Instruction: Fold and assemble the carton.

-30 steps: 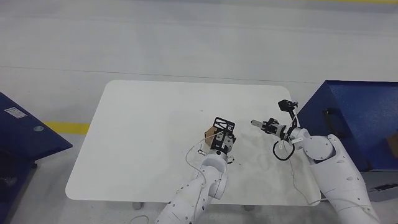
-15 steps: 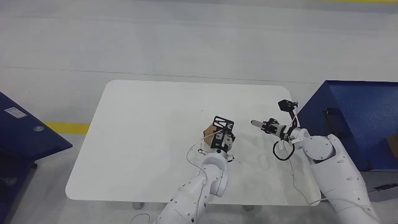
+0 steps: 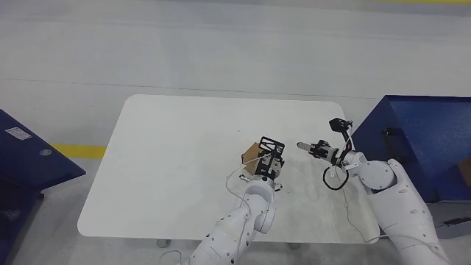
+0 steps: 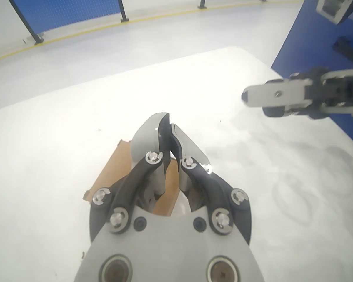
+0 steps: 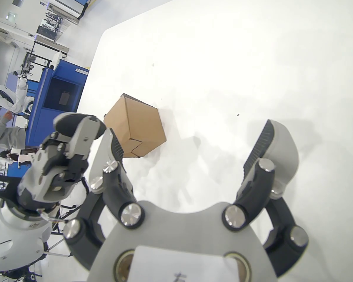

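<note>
Left gripper [image 4: 167,129] has its fingers pressed together tip to tip, and as far as I can see nothing's caught between the tips. It's just sitting closed right over the carton [image 4: 114,165], by the look of it near the edge that faces the other arm. My guess is a closed gripper makes a decent blunt poker for pushing a flap down or pinning the box so it doesn't skate around, which would explain why it's on top instead of grabbing. Can't tell if it's actually touching the cardboard though. Right gripper [image 5: 191,145] is spread wide with nothing in it, off at about 3 o'clock from the carton in the top view, near but apart, fingers pointed at the box. I'd read that as standby, ready to come in from the side and tuck or steady a face. The carton sits on the white table [image 3: 169,154], roughly 3 o'clock from the table's middle. From the right wrist cam it looks like a closed-up cube, and the side facing that camera shows interlocked flaps with a small notch gap. So I'd say folding is mostly done and what's left is pressing things shut. Risk-wise: light box, slick tabletop, so a sideways push could just slide it unless something holds it down.
</note>
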Available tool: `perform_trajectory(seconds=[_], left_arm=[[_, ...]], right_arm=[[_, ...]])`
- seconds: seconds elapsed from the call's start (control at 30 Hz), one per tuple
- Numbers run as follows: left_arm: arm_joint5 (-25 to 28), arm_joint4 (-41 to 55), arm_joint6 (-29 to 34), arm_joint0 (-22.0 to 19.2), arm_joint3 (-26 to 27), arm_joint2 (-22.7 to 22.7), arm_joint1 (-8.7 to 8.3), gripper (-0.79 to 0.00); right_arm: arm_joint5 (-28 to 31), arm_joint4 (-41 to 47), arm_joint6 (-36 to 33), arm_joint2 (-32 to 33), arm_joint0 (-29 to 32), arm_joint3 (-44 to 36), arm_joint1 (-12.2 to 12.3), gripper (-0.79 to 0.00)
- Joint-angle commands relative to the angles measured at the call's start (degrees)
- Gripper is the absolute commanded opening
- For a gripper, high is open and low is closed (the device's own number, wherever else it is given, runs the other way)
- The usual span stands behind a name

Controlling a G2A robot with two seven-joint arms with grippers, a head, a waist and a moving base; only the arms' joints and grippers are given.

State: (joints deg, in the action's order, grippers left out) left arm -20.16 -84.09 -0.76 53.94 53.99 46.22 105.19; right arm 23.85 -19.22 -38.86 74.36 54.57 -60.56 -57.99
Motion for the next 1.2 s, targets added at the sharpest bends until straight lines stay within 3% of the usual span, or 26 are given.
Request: perform_trajectory(seconds=[0.0,0.27,0.47,0.73,1.0,1.17], left_arm=[[0.2,-0.3,1.0,0.2,-0.2,0.2,-0.04,-0.785],[1.5,1.5,4.1,-1.8,-4.8,1.1,0.6,-0.785],[0.2,-0.1,-0.8,-0.6,-1.3,0.9,0.74,-0.785],[2.8,0.9,4.1,-1.5,-4.4,2.1,0.84,-0.785],[1.4,-1.0,-1.8,-0.2,-1.0,1.9,1.0,-0.785],[3.1,-0.3,3.5,-0.9,-3.9,2.9,0.95,-0.785]], right_arm=[[0.0,0.0,0.0,0.0,0.0,0.0,0.0,0.0],[0.0,0.0,0.0,0.0,0.0,0.0,0.0,0.0],[0.0,0.0,0.0,0.0,0.0,0.0,0.0,0.0],[0.0,0.0,0.0,0.0,0.0,0.0,0.0,0.0],[0.0,0.0,0.0,0.0,0.0,0.0,0.0,0.0],[0.0,0.0,0.0,0.0,0.0,0.0,0.0,0.0]])
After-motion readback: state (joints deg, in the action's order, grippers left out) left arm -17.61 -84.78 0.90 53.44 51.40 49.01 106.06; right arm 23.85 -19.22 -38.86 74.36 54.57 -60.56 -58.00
